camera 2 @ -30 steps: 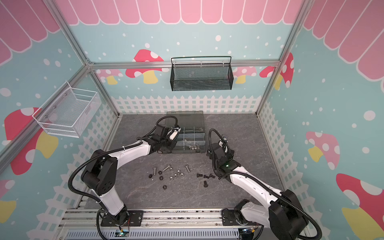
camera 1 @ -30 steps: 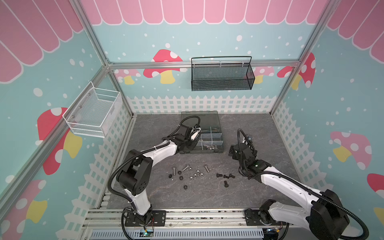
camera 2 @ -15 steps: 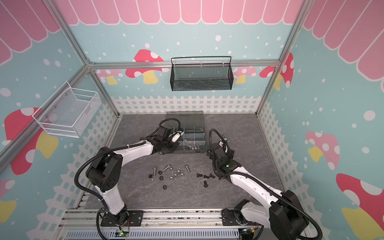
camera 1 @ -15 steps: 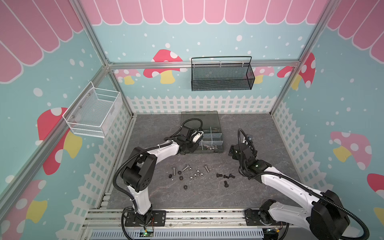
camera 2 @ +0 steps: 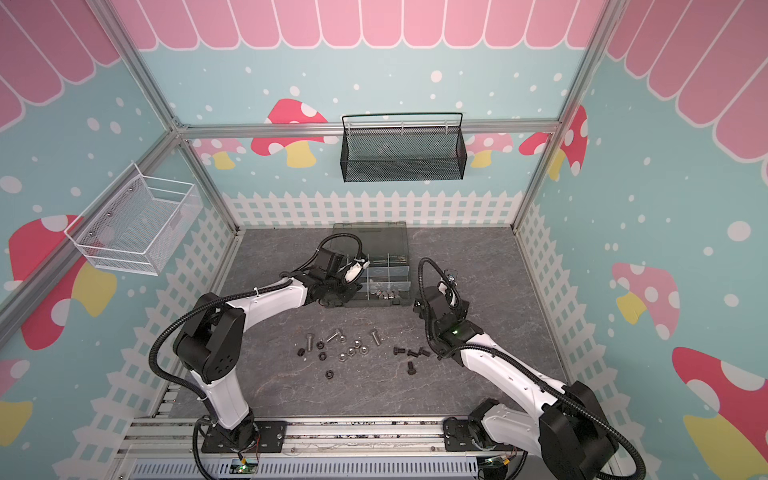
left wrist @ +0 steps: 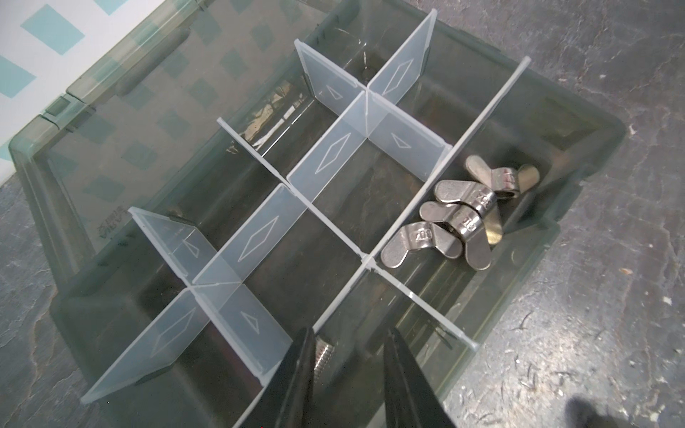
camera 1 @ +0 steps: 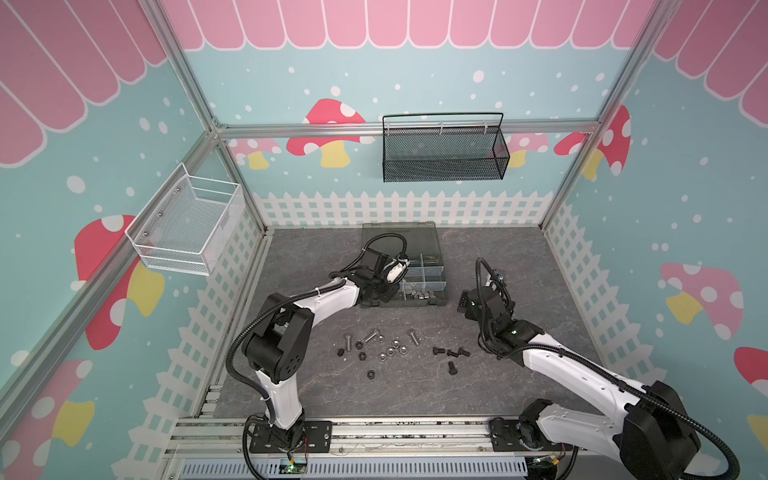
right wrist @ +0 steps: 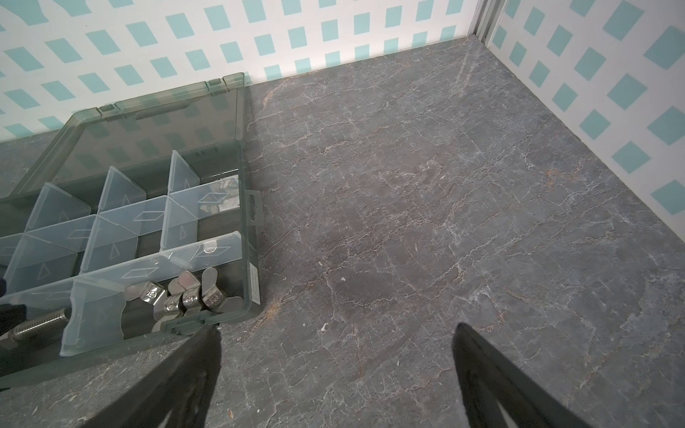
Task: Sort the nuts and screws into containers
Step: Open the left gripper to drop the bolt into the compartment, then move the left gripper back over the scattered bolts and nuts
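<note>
Four silver wing nuts (left wrist: 459,215) are lying heaped together, touching one another, in the right-hand compartment of the organiser case's (camera 1: 419,302) front row. The case is sitting at the middle of the table's (camera 1: 519,270) back edge, and its smoky lid (camera 1: 419,239) is standing open toward that edge.

The left gripper (left wrist: 348,335) is hanging over the front-left compartment (left wrist: 374,307), its jaws parted by a narrow gap. A silver screw (left wrist: 324,351) is lying against the inside of one finger (left wrist: 300,370), and the opposite finger is standing clear of it. Whether the screw is resting on the compartment floor I cannot tell. From the right wrist the same screw (right wrist: 37,326) is showing inside that compartment, its shank pointing at a light divider (right wrist: 92,315).

The right gripper (right wrist: 335,333) is hovering with its jaws spread wide and gripping nothing. It is over bare table, just beside the case's front right corner.

Between the case and the table's front edge, loose silver screws (camera 1: 412,336), silver nuts (camera 1: 390,351) and black nuts (camera 1: 361,356) are lying scattered near the middle. Black screws (camera 1: 451,366) are lying a little apart from them, toward the right edge.
</note>
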Controlling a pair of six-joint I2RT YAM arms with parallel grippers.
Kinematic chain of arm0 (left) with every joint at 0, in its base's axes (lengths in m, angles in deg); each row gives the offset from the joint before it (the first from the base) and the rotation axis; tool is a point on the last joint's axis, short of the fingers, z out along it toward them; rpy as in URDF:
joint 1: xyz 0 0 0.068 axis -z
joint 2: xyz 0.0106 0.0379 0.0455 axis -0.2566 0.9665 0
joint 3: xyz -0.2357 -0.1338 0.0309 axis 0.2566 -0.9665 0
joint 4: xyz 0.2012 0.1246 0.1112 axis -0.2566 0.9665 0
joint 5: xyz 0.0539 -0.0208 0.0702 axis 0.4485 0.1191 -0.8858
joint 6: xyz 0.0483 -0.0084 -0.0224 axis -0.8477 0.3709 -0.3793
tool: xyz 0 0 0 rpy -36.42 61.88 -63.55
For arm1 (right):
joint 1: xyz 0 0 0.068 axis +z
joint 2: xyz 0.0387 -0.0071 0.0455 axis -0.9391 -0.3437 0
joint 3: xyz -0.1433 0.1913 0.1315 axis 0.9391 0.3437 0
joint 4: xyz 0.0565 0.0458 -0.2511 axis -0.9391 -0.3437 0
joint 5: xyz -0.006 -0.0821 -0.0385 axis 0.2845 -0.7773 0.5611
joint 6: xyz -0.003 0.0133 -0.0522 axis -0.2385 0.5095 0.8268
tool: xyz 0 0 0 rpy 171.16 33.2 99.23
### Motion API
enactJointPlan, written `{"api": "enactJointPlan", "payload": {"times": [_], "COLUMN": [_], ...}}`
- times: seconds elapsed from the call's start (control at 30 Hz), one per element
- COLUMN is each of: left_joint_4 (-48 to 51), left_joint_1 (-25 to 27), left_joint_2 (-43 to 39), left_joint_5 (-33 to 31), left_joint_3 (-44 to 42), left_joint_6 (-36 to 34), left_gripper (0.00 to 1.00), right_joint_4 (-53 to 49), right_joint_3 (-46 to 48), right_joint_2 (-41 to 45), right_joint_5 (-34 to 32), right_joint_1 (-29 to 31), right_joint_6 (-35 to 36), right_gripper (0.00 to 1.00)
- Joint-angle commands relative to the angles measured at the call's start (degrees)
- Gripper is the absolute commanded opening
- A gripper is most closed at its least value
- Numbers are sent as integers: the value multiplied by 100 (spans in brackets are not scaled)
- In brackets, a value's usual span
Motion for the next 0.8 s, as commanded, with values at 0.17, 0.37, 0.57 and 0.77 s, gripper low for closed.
{"api": "enactJointPlan", "payload": {"times": [0.17,0.37,0.57,0.77], "left_joint_4": [132,580,1544,2364], "left_joint_1": [100,193,197,197], "left_joint_2": [-386,-1012,-1628,-2065], "left_joint_5": [7,-1105,-2323,-2291], "left_joint_3": [-46,-195,-485,-989], "left_joint_6": [325,1435,3098,4241], "left_gripper": [34,37,43,52], "right_joint_4": [-42,-42,-39,-39], "right_joint_3": [-155,-189,-173,-111], "right_joint_2": [10,-51,-112,-122], "right_joint_5": [-59,-57,-64,-36], "right_joint_1": [-14,-10,-10,-15], "right_joint_6": [-74,-53,-50,-38], "right_gripper": [98,98,98,98]}}
